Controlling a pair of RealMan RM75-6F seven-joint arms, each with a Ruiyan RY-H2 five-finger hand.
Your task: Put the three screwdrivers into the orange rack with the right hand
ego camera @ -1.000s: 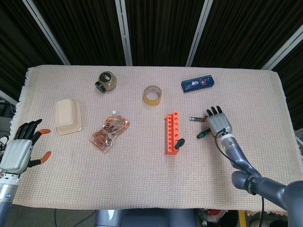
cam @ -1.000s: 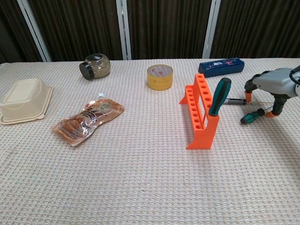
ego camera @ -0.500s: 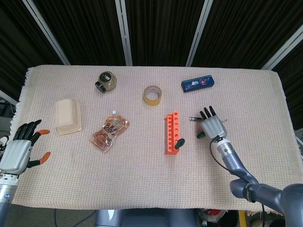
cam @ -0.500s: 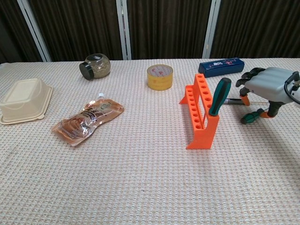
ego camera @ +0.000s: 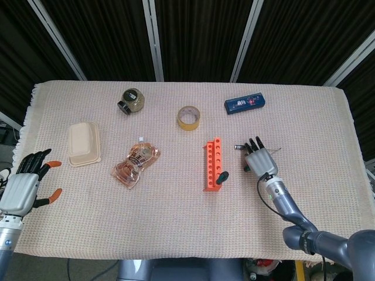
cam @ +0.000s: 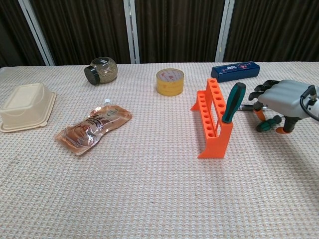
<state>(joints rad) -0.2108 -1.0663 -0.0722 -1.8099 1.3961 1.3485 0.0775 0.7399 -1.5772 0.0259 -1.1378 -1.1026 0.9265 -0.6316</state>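
The orange rack point(ego camera: 212, 164) point(cam: 213, 117) stands mid-table, with one dark green-handled screwdriver point(ego camera: 222, 177) point(cam: 233, 102) stuck in its near end. Just right of the rack, my right hand point(ego camera: 259, 159) point(cam: 284, 97) lies low, palm down, over two screwdrivers on the cloth. Of one, the green handle point(cam: 269, 124) pokes out between the bent fingers and the thumb. The dark handle end point(ego camera: 239, 147) point(cam: 245, 107) of the other shows, pointing toward the rack. The fingers are apart and I see no grip on either. My left hand point(ego camera: 22, 187) hovers at the left table edge, fingers spread and empty.
A blue box point(ego camera: 245, 103) lies behind the right hand and a yellow tape roll point(ego camera: 189, 117) behind the rack. Further left are a jar point(ego camera: 132, 99), a snack pouch point(ego camera: 135, 164) and a cream lidded container point(ego camera: 84, 143).
My right hand has slid left toward the rack and dropped lower, so it now covers the two loose screwdrivers. The left hand has stayed put.
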